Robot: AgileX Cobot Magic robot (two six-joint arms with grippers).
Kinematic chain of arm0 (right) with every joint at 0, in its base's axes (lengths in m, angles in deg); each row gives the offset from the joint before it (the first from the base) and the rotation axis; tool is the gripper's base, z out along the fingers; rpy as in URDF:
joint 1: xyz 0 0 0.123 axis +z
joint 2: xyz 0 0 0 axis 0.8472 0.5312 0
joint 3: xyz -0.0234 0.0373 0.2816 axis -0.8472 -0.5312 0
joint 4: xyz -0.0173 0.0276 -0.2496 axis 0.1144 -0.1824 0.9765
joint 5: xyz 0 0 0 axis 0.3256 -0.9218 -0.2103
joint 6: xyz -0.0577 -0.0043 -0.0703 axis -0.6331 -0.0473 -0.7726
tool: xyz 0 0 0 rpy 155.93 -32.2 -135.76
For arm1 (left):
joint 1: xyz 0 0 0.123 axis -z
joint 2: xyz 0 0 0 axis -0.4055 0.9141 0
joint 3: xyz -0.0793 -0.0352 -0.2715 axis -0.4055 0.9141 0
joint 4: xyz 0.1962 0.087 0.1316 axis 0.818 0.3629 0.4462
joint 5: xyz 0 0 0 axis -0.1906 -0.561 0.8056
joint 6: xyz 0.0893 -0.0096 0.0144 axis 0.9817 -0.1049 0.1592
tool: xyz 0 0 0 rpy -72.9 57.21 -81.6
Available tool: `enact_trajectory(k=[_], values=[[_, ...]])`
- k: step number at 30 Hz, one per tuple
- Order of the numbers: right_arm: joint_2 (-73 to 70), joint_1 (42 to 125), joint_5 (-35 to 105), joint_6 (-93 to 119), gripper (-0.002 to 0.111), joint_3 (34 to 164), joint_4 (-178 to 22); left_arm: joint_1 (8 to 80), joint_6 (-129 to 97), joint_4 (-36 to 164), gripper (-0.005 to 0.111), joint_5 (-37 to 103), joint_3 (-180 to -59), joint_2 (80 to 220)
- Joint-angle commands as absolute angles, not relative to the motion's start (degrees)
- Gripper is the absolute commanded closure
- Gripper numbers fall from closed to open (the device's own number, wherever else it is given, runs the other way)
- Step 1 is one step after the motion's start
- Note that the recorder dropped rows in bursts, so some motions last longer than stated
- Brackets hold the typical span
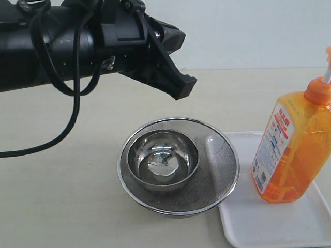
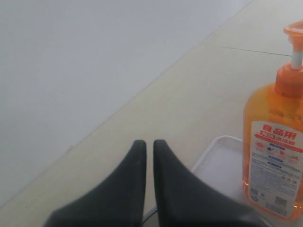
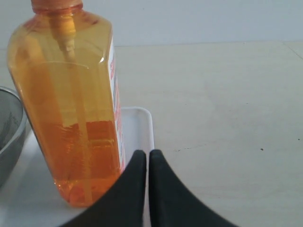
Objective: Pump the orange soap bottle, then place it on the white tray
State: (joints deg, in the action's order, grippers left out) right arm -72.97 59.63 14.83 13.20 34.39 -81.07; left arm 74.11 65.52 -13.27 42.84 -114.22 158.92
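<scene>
Soap bottle [image 1: 292, 150] upright on white tray [image 1: 269, 227] | left fingers [image 2: 132, 179] together | right fingers [image 3: 135, 184] together

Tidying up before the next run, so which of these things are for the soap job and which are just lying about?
For the job: orange soap bottle, white tray.
Lying about: steel mesh strainer, steel bowl inside it.

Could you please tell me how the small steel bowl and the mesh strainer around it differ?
Size: the bowl is the smaller of the two and sits inside the wider strainer.
Surface: the bowl has solid, mirror-bright walls that show reflections, while the strainer has a wall of fine grey mesh under a shiny rim.
Shared: both are round, metal and open side up.
</scene>
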Motion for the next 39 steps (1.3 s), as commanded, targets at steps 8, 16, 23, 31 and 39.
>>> enact_trajectory(k=[8,16,23,31,39], values=[[-73.33,59.60,15.40,13.16,0.108,34.10,-80.84,74.29,65.18,-17.47,0.102,53.46,-114.02,156.11],[-73.33,59.60,15.13,13.16,0.108,34.10,-80.84,69.05,65.60,-25.45,0.102,57.96,-105.92,140.88],[-73.33,59.60,15.13,13.16,0.108,34.10,-80.84,56.83,64.56,-26.83,0.102,46.42,-92.24,124.85],[-73.33,59.60,15.13,13.16,0.108,34.10,-80.84,45.52,61.30,-26.83,0.102,38.57,-78.91,108.12],[-73.33,59.60,15.13,13.16,0.108,34.10,-80.84,40.31,58.71,-27.23,0.102,37.52,-67.17,89.84]])
